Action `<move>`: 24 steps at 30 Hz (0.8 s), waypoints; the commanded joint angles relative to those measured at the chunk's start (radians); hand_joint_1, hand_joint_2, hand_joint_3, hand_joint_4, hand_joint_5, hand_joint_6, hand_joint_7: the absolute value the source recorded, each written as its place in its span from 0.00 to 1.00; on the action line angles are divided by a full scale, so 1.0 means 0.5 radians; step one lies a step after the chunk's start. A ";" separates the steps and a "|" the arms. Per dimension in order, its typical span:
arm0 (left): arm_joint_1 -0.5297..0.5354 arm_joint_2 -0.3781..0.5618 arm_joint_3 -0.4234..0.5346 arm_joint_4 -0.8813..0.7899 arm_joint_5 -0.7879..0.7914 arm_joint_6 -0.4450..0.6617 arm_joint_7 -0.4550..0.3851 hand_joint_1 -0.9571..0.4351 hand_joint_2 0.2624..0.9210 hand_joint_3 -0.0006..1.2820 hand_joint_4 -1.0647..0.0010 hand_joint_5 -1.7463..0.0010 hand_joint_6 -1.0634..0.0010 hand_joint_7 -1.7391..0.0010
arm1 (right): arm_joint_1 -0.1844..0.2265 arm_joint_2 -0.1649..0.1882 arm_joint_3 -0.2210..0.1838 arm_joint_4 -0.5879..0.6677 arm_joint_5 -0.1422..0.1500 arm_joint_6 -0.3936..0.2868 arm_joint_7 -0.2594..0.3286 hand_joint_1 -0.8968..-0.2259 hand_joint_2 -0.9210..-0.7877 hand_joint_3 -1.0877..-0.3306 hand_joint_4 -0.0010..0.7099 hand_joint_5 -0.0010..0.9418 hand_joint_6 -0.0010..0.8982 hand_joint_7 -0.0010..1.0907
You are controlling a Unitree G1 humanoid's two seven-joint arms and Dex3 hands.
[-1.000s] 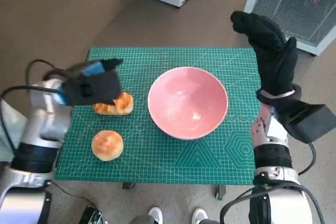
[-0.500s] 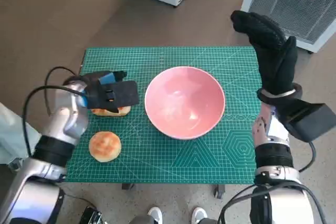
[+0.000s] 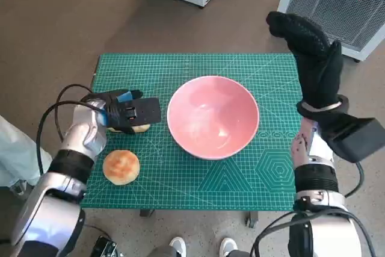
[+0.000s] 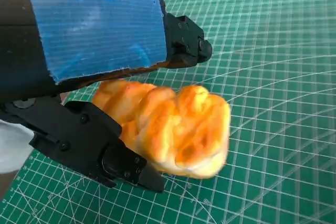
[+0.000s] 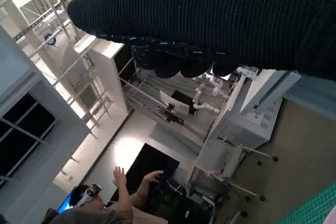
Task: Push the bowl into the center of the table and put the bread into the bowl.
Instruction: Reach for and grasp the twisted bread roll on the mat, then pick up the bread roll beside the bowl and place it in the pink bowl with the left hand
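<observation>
Brown floor, pale slatted cabinets along the far side, a small table under a green cutting mat. On the mat, a pink bowl near the middle, seemingly already where the task wants it, so probably only the bread step left. To the left of the bowl, a twisted loaf of bread between the fingers of the left hand — black fingers on one side of it, the blue-taped back above, closed around the loaf in what looks like a grasp for lifting. Whether clear of the mat or resting on it, cannot tell. Nearer the table's front edge, a round bun, lying apart and untouched.

Off the right edge, the right hand raised well above the table in its knitted glove, fingers extended and holding nothing — probably parked out of the way to leave the bowl open.

Between loaf and bowl, only bare mat and the near rim to clear. Black cable looping off the left forearm, away from that path. In the right wrist view, a person far off in the room, no obstacle.
</observation>
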 commanded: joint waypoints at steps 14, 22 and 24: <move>-0.079 -0.064 -0.116 0.351 0.064 -0.122 0.506 0.93 0.97 0.06 0.38 0.34 0.36 0.77 | 0.052 -0.006 0.007 0.003 0.015 0.042 0.025 0.26 0.00 0.57 0.27 0.00 0.30 0.08; -0.051 -0.030 -0.146 0.414 0.064 -0.266 0.690 0.70 0.97 0.06 0.34 0.28 0.36 0.43 | 0.057 -0.003 0.009 -0.003 0.027 0.048 0.031 0.27 0.00 0.57 0.27 0.00 0.30 0.08; -0.052 -0.022 -0.150 0.425 0.062 -0.295 0.713 0.69 0.97 0.06 0.34 0.28 0.35 0.43 | 0.056 -0.003 0.010 -0.001 0.030 0.049 0.033 0.27 0.00 0.57 0.27 0.00 0.30 0.08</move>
